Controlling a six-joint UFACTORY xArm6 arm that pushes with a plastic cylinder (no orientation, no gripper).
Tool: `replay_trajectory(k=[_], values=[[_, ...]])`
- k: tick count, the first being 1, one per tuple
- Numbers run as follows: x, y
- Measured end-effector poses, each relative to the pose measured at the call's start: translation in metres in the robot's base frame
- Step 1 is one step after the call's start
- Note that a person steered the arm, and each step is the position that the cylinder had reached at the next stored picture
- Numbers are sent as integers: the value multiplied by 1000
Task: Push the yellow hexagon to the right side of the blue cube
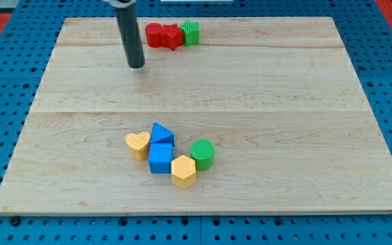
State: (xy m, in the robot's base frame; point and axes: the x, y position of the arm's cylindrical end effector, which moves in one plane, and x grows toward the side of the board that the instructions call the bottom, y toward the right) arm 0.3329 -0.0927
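Observation:
The yellow hexagon (184, 171) lies near the view's bottom middle, touching the lower right corner of the blue cube (160, 158). A green cylinder (202, 154) stands just above and right of the hexagon. A blue triangular block (162, 134) sits right above the cube. A yellow heart (137, 145) lies at the cube's upper left. My tip (136, 66) is far up the board, towards the view's top left of this cluster, touching no block.
Two red blocks (164, 35) and a green block (191, 32) sit together at the board's top edge, right of my rod. The wooden board (284, 102) lies on a blue pegboard surface (5, 75).

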Motion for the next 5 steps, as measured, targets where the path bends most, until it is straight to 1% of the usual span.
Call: replay_trajectory(k=[1, 2, 3, 4, 5], values=[[-5, 85], [3, 189], [82, 212], [171, 223], [225, 211]])
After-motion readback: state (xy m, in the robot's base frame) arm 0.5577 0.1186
